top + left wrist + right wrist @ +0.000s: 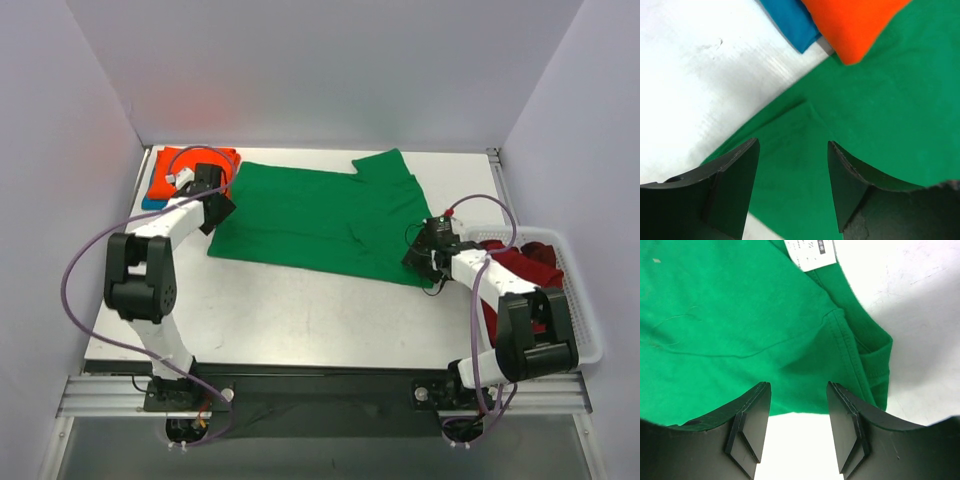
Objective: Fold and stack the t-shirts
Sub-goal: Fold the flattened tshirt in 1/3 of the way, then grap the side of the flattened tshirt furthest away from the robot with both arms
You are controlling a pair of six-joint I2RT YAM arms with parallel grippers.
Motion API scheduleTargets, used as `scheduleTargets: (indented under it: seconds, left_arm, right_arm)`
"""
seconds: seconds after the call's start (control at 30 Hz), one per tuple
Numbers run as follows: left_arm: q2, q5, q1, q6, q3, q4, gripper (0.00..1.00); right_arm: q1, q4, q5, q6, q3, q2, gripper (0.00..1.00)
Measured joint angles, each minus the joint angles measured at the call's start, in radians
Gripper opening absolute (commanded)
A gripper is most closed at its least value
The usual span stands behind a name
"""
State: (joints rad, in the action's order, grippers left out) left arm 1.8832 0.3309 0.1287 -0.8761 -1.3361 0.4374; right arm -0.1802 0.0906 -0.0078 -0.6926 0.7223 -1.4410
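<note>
Green t-shirt lies spread flat mid-surface, folded in half lengthwise, sleeves poking out toward 1 o'clock, likely laid out so both ends can be picked up for the next fold. Left tool sits at the tee's 9 o'clock edge. In the left wrist view its jaws are spread over the cloth border, nothing pinched. Right tool is at the tee's 4 o'clock corner, jaws also spread, with a seamed edge and a white label just ahead of the fingertips, and not gripping either. At 10 o'clock of the green tee, touching its corner, a folded orange t-shirt lies on a teal-blue t-shirt, which looks like the finished stack parked out of the way. Dark red t-shirts wait in the white basket at 3–4 o'clock, beside the right arm. White surface is below all of it.
</note>
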Motion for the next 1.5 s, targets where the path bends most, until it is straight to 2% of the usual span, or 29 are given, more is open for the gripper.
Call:
scheduleTargets:
  seconds: [0.2, 0.47, 0.67, 0.87, 0.97, 1.1, 1.13, 1.2, 1.37, 1.4, 1.47, 1.5]
  left_arm:
    - [-0.252, 0.006, 0.035, -0.062, 0.222, -0.07, 0.66]
    - [-0.305, 0.035, 0.055, -0.19, 0.48, -0.082, 0.66]
    - [-0.307, 0.032, 0.032, -0.212, 0.527, -0.189, 0.59]
    - [-0.278, -0.014, -0.024, -0.214, 0.554, -0.348, 0.53]
    - [-0.253, -0.023, -0.03, -0.217, 0.553, -0.407, 0.5]
    - [-0.225, -0.028, -0.031, -0.222, 0.544, -0.447, 0.37]
    - [-0.217, -0.029, -0.031, -0.221, 0.54, -0.452, 0.28]
    - [-0.204, -0.031, -0.031, -0.222, 0.533, -0.454, 0.25]
    - [-0.195, -0.032, -0.031, -0.22, 0.524, -0.452, 0.0]
    - [-0.195, -0.032, -0.031, -0.22, 0.524, -0.452, 0.0]
    - [-0.196, -0.032, -0.031, -0.219, 0.524, -0.451, 0.0]
    - [-0.197, -0.032, -0.031, -0.219, 0.525, -0.449, 0.0]
  right_arm:
    - [-0.038, 0.028, 0.005, -0.015, 0.046, 0.031, 0.5]
    - [-0.07, 0.051, 0.002, -0.064, 0.042, 0.047, 0.53]
    - [-0.033, 0.079, 0.011, -0.1, -0.041, 0.139, 0.57]
    - [0.064, 0.082, 0.001, -0.109, -0.069, 0.138, 0.57]
    - [0.074, 0.059, -0.004, -0.113, -0.086, 0.138, 0.57]
    - [0.076, 0.055, -0.014, -0.119, -0.105, 0.127, 0.56]
    - [0.076, 0.053, -0.015, -0.12, -0.107, 0.121, 0.56]
    - [0.078, 0.051, -0.014, -0.122, -0.113, 0.113, 0.56]
    - [0.083, 0.029, -0.005, -0.131, -0.143, 0.121, 0.54]
    - [0.083, 0.029, -0.002, -0.133, -0.145, 0.12, 0.52]
    - [0.083, 0.026, 0.003, -0.133, -0.143, 0.112, 0.41]
    - [0.083, 0.022, 0.004, -0.133, -0.14, 0.105, 0.32]
